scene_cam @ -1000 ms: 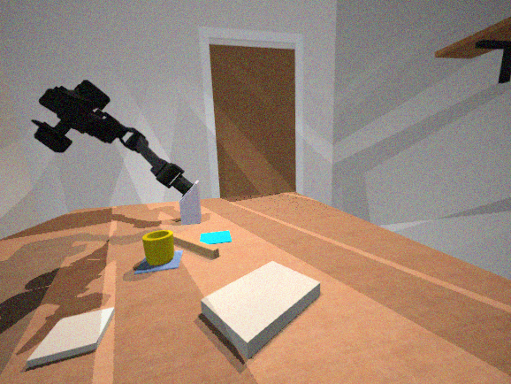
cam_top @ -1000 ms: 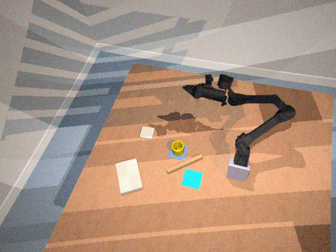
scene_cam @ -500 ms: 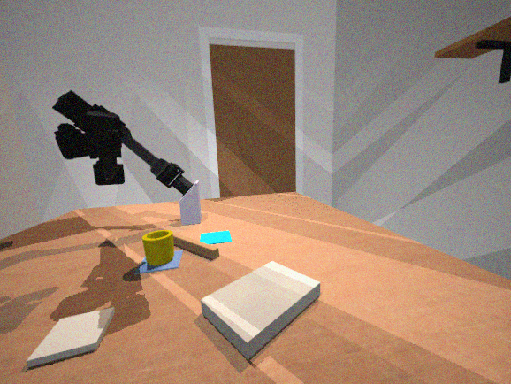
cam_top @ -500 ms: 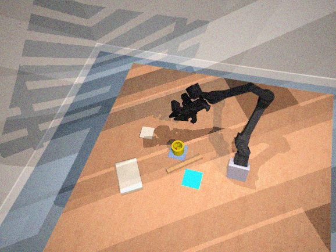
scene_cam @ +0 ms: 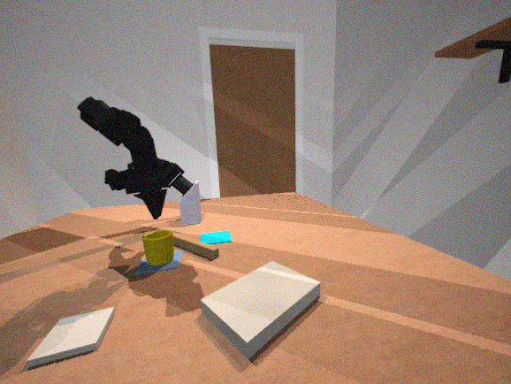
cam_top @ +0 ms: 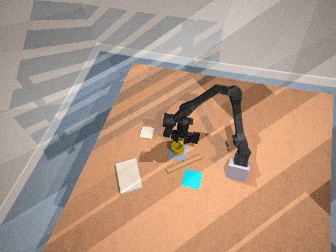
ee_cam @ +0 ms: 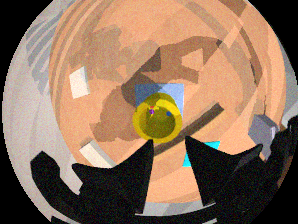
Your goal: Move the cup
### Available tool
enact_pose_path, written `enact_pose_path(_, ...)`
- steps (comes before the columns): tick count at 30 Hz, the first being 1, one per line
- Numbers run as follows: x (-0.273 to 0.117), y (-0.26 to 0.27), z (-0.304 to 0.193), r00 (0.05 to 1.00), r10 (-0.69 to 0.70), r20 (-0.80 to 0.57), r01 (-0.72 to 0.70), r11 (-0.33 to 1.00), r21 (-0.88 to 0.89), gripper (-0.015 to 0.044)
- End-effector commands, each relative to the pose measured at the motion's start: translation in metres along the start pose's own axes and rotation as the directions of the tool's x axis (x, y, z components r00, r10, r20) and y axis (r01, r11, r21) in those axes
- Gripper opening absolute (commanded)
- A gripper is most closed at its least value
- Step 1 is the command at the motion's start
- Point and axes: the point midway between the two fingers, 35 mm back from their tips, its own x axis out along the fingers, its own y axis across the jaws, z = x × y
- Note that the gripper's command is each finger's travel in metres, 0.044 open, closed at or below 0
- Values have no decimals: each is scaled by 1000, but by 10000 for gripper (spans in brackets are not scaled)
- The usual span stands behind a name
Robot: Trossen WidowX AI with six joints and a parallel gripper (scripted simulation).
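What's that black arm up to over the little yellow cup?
A single robot arm is poised above a yellow cup, gripper pointing down at it but not touching. The fingers are partly apart and hold nothing. The cup sits upright on a pale blue pad, with small marbles visible inside. A bright cyan pad lies nearby, beyond a wooden stick that lies between the two pads. The cup has not been lifted yet.

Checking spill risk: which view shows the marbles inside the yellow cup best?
The wrist view: it looks straight down into the yellow cup, showing coloured marbles. The top view shows only a reddish speck inside. The exterior view shows the cup's side; its contents are hidden.
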Motion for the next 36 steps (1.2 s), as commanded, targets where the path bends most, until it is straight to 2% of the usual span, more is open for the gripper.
enact_pose_path(1, 13, -9, -5, 989, -107, 100, 102, 993, 52, 167)
enact_pose_path(10, 15, -12, -2, 989, -107, 100, 102, 993, 52, 167)
enact_pose_path(36, 57, -14, 1, 989, -106, 100, 102, 993, 52, 167)
